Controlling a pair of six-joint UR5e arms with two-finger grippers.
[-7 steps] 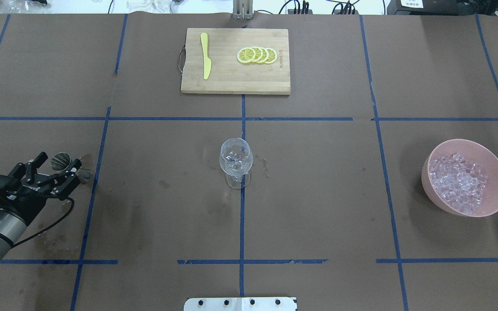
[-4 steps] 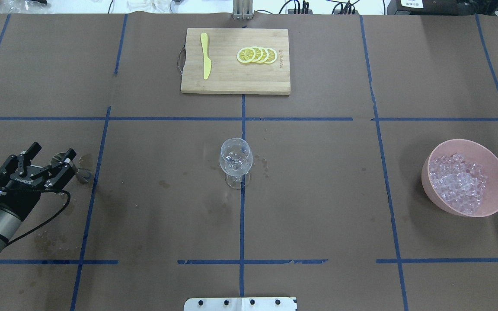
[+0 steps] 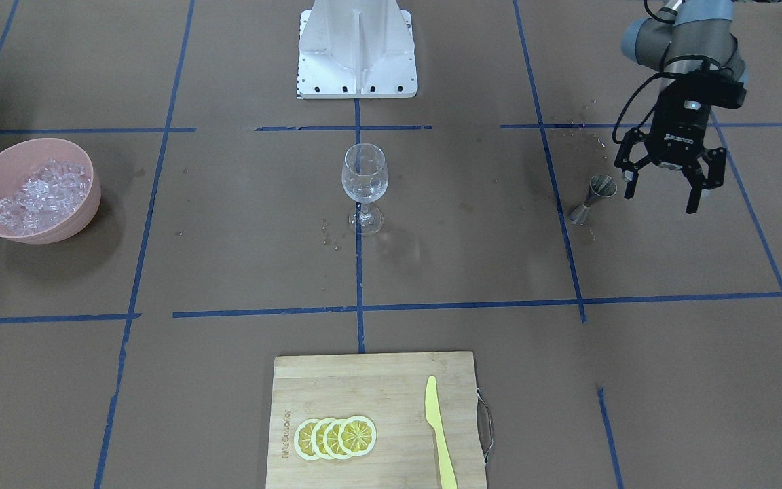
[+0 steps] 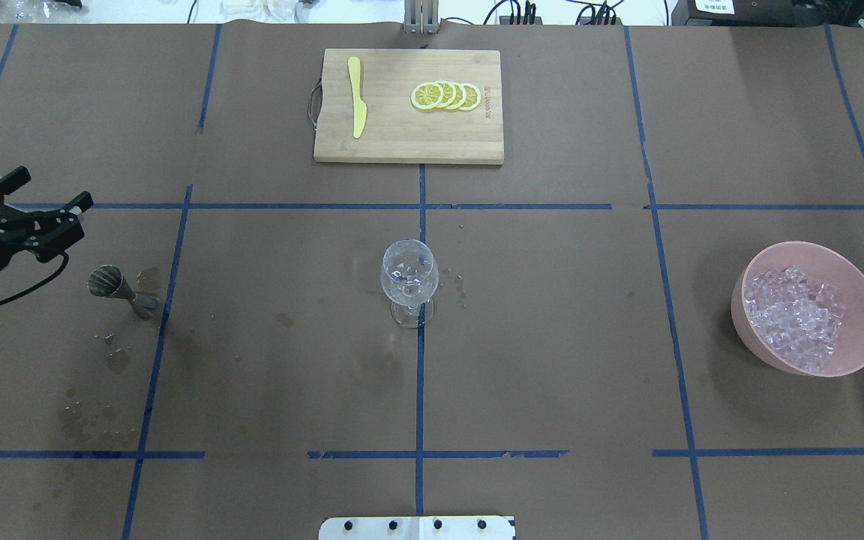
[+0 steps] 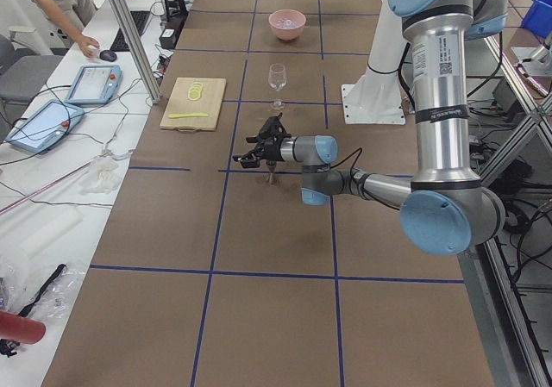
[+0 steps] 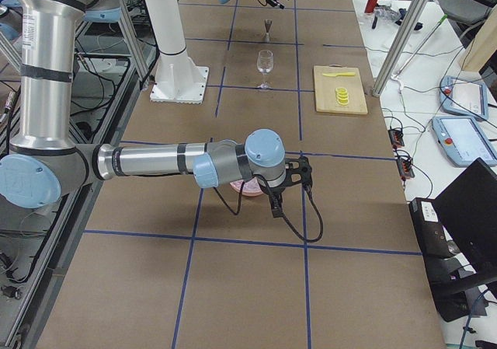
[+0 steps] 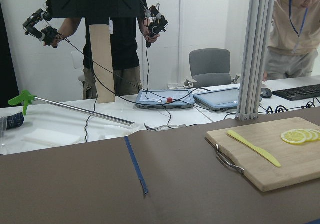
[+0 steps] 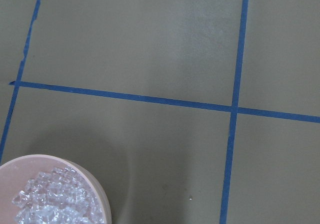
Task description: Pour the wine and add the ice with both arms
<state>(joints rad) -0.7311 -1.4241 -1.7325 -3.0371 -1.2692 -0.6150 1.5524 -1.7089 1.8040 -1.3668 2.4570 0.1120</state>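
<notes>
A clear wine glass (image 4: pixel 409 274) stands at the table's middle and also shows in the front view (image 3: pixel 364 173). A pink bowl (image 4: pixel 863 300) at the right holds the ice (image 4: pixel 796 315); in the right wrist view the ice (image 8: pixel 55 204) is at the lower left. A small metal jigger (image 4: pixel 121 289) stands upright at the left. My left gripper (image 4: pixel 55 187) is open and empty, beyond and left of the jigger; in the front view the gripper (image 3: pixel 660 200) hangs just beside it. My right gripper (image 6: pixel 289 186) shows only in the right side view, above the bowl; it is open.
A wooden cutting board (image 4: pixel 408 142) at the far middle carries lemon slices (image 4: pixel 447 96) and a yellow knife (image 4: pixel 357 97). Wet spots (image 4: pixel 113 360) mark the paper near the jigger. The white pedestal (image 3: pixel 357 47) stands at the near edge.
My left gripper, which stood open around the jigger, has drawn back left and then toward the far side. The jigger stays standing on the table.
</notes>
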